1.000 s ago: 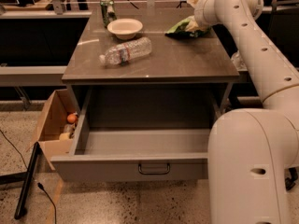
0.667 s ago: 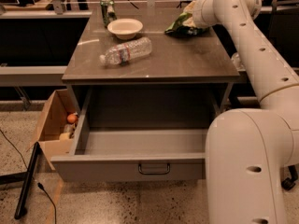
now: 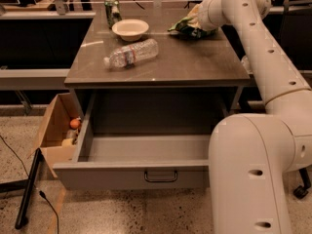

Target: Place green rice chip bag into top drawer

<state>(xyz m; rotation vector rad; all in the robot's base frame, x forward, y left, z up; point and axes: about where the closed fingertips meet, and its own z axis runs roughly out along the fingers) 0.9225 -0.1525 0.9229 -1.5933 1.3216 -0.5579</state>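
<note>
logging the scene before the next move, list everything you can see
green rice chip bag: 1, green, far right of the tabletop, at the gripper
water bottle: 1, clear, lying on its side mid-table
bowl: 1, white, behind the bottle
drink can: 1, green, upright at the far left corner
table: 1, grey-brown top
top drawer: 1, grey, pulled open under the tabletop
cardboard box: 1, brown, on the floor left of the drawer
arm: 1, white, reaching over the table from the right
gripper: 1, white, at the bag

The crumpled green rice chip bag (image 3: 186, 29) lies upper right of centre, the gripper (image 3: 195, 17) right at it; the grey top drawer (image 3: 112, 175) stands open, lower centre.
</note>
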